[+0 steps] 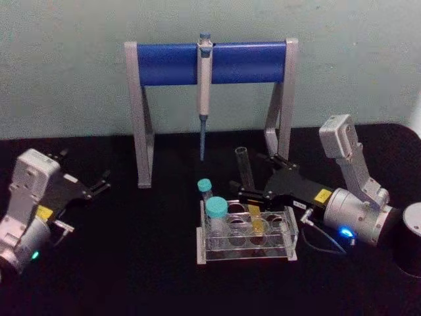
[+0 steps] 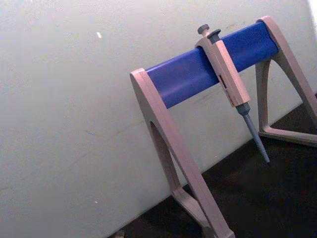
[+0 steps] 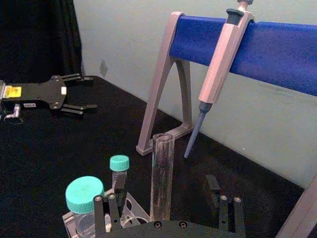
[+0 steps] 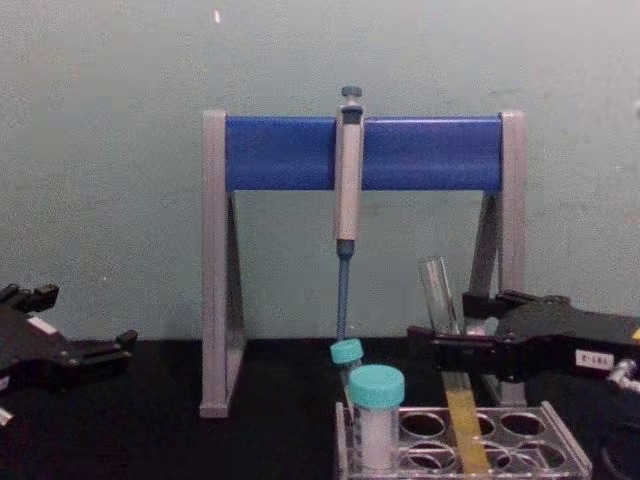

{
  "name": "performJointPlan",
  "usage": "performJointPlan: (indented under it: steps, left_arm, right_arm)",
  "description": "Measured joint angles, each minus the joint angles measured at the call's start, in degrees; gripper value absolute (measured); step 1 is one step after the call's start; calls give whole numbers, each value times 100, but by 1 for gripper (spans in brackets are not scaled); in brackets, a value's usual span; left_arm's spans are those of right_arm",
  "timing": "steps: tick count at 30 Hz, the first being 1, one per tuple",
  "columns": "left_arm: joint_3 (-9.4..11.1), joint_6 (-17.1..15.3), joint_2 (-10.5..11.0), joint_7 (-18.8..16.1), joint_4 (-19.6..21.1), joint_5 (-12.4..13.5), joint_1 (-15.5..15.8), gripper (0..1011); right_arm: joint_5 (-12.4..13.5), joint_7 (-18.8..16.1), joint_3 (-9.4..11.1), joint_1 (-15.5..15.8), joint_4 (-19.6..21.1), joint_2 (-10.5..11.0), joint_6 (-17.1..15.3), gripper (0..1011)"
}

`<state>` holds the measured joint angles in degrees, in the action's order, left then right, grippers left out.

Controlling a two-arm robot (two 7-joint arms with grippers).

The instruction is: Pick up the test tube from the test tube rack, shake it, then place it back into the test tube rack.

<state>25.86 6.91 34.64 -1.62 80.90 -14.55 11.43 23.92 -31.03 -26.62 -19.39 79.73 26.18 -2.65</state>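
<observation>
Test tube (image 1: 243, 163) — tilted in rack (image 1: 245, 254), between right tool's (image 1: 250, 174) spread jaws

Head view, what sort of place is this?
Probably a lab bench: a pipette on a stand, a rack with capped tubes and a test tube, right gripper open around it, left gripper idle at left.

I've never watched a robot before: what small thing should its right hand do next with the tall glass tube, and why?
Probably close its fingers on the glass tube. The right hand is open, the tube stands untouched between its fingers, its yellow end down in the clear rack. The left hand rests open, aside.
</observation>
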Motion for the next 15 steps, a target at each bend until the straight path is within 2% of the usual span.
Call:
performJointPlan:
  steps: [15]
  left_arm:
    - [0,0,0,0,0,0,0,1001]
  right_arm:
    - [-77,23,-23,-5,-8,2,44,1000]
